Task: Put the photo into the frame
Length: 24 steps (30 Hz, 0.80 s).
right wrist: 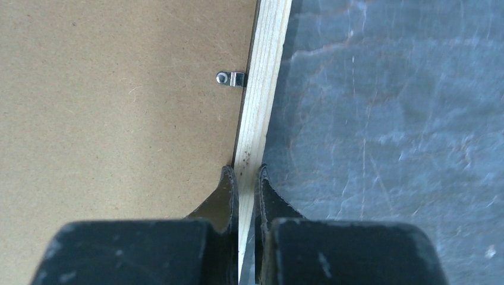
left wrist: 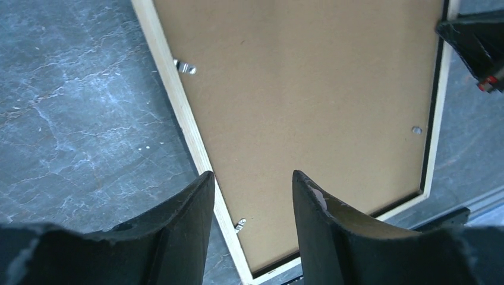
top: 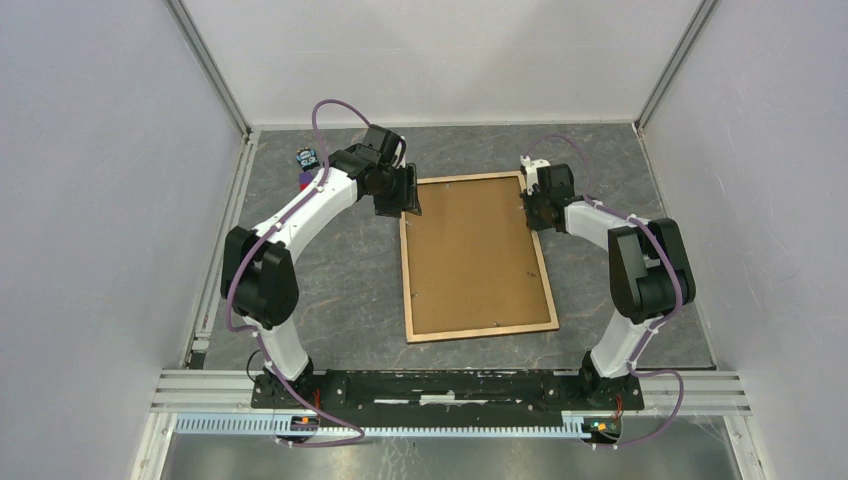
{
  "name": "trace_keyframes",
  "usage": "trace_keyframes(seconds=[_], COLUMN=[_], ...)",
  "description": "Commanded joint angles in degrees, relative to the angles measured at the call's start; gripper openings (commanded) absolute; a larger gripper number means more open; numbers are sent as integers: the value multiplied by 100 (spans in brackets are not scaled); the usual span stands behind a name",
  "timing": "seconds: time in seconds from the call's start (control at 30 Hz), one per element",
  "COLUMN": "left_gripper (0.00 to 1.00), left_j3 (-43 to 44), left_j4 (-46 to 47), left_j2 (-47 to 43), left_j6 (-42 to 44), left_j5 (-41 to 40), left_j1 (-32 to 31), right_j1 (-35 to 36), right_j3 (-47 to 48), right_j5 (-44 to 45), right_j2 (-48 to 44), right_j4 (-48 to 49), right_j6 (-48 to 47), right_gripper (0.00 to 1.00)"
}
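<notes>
Where the frame (top: pixel 480 331) lies back-up on the grey table (top: pixel 330 280), light wood rails around a brown backing board (top: pixel 475 255), both arms (top: pixel 300 215) reach from its near side to its far end. The right gripper (right wrist: pixel 245 172) is clenched on the frame's right rail close to the far right corner, near a small metal clip (right wrist: pixel 230 78), while the left gripper (left wrist: pixel 249 178) hangs over the far left corner, fingers (left wrist: pixel 184 208) spread wide with the left rail showing between them.

Frame (top: pixel 478 256) blocks centre, left gripper (left wrist: pixel 252 181) and right gripper (right wrist: pixel 246 172) at its top corners. Table (top: pixel 340 290) open either side. Gadget (top: pixel 306 160) upper left.
</notes>
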Motion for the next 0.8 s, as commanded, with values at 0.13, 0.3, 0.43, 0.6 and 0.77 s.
trace_keyframes(seconds=[0.13,0.3,0.43,0.6,0.77], left_gripper=[59,60,62,63,67], left_j3=[-149,-177,-172,-149,-180], left_j4=[367,395,398,394,398], left_j2=[-357,-341,-197,-72,-48], left_j6=[-36,-46,-47,-56,-12], left_j5=[437,486,493,574,517], left_j1=[-11,30,96,155,162], right_j1=[281,745,971,1009,1016], right_j3=[650,1000,1479,1858,2370], right_j5=[-81,-23,-40,-103,64], right_j2=[508,813,1183,1332,1390], right_j4=[-321,-152,-171,-396,-730], right_j6=[-2255,-2831,-3084,-2910,-2317], right_gripper=[0,0,0,5,34])
